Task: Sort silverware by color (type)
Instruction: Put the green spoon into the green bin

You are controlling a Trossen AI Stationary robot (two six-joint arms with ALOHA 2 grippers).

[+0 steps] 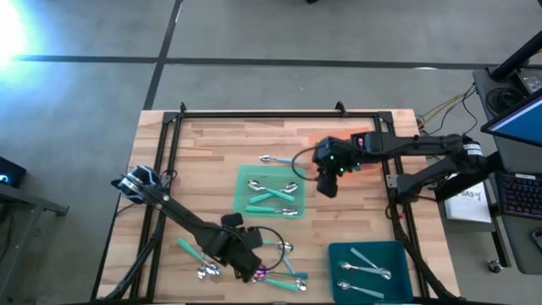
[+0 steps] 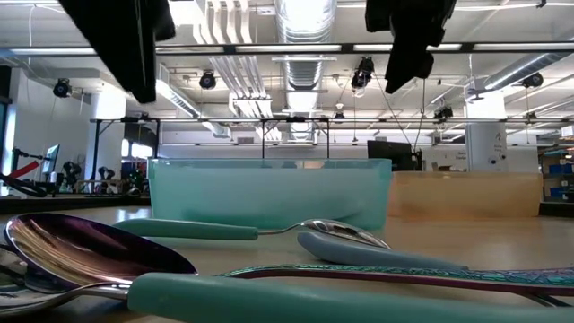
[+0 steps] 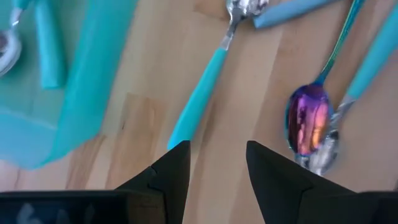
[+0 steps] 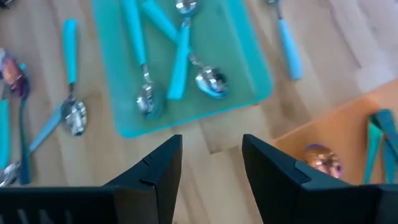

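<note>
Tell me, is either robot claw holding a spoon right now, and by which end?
Neither. The left gripper and the right gripper both stand open and empty above the wooden table.

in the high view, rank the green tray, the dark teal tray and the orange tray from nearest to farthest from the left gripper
From the left gripper, open, low over the loose spoons at the table's front:
1. green tray, just behind it, mid-table.
2. dark teal tray, off to the side at the front right corner.
3. orange tray, farthest, back right, mostly hidden under the right arm.
</note>
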